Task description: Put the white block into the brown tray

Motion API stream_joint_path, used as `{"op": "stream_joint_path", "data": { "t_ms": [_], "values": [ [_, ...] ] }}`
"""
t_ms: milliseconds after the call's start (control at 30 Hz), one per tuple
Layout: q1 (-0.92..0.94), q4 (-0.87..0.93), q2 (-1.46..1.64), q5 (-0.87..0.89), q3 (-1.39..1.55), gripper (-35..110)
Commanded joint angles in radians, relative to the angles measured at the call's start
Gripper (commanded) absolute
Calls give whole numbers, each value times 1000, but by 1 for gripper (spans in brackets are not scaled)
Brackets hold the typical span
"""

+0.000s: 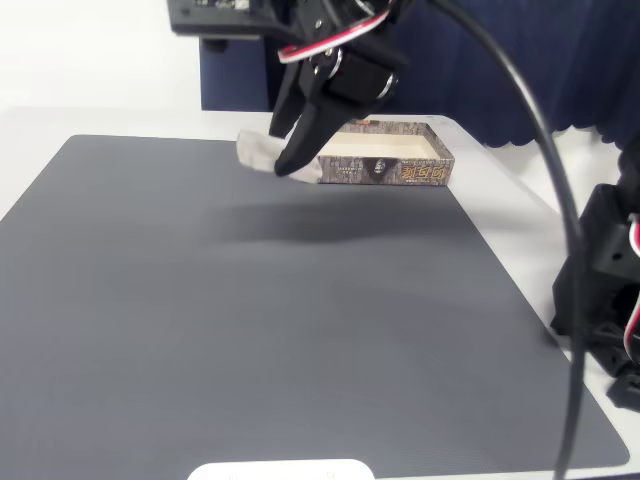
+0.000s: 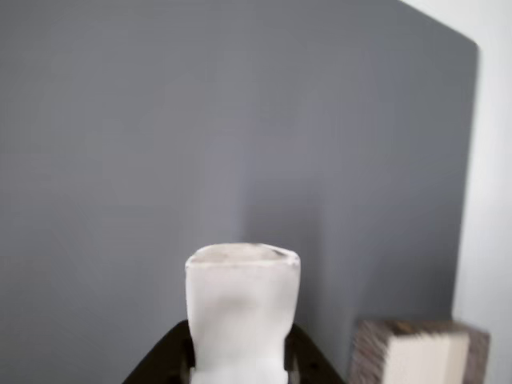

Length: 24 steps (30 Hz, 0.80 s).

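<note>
Even, diffuse overhead lighting is recorded; a soft shadow is cast on the flat dark grey mat (image 1: 250,300) below the black two-finger gripper (image 1: 290,150). The small white rounded block (image 2: 242,308) is rendered blurred in the wrist view.

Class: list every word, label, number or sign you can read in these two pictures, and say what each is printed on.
Nothing can be read for certain.
Brown tray, front wall: orange-gold characters and a small dark emblem, too blurred to read.
White block, held in the end effector: no print visible.
</note>
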Motion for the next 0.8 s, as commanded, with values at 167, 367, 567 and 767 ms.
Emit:
{"op": "stream_joint_path", "data": {
  "t_ms": [167,367,567,767],
  "values": [
    [176,6,-23,0,-112,6],
    [325,66,-60,5,-186,3],
    [469,140,-204,-34,-371,2],
    [557,242,-387,-67,-603,1]
  ]
}}
